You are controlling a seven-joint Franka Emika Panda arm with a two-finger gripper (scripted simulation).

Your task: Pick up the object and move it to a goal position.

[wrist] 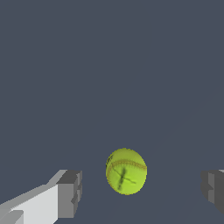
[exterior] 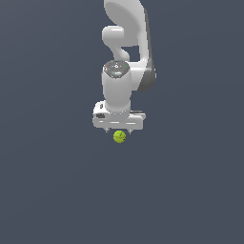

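Below the spread fingers [wrist: 70,192] of the gripper [wrist: 142,190] sat the yellow-green ball [wrist: 126,171], touching neither one, gaps showing both sides.

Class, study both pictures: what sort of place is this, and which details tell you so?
Most likely a bare simulated test scene, not a real room: a featureless dark blue-grey surface, a smooth white robot arm, and one yellow-green ball below the open gripper fingers.

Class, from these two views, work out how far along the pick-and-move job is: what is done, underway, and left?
Done: the gripper is positioned over the ball. Underway: the open jaws are coming down toward the ball, with gaps on both sides in the wrist view. Left: closing, lifting and carrying it to the goal, which neither view shows.
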